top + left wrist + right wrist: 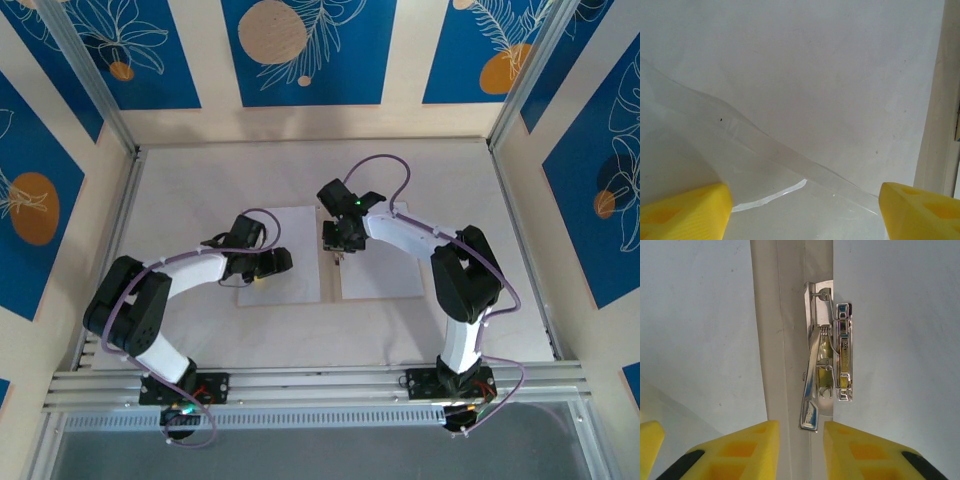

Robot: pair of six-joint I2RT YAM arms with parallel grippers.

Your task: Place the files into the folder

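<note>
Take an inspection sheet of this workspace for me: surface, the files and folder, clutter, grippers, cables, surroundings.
Surface: pale table.
Job's things: folder lies open with its beige spine showing; left sheet and right sheet, both white, lie either side of the spine; metal clip sits at the spine.
Clutter: translucent strip across the left sheet, identity unclear.
Grippers: left gripper open over the left sheet; right gripper with jaws narrow, either side of the clip's lever end, contact unclear.
Cables: purple cables run along both arms.
Surroundings: blue leaf-print panels; aluminium rail at the near edge.
</note>
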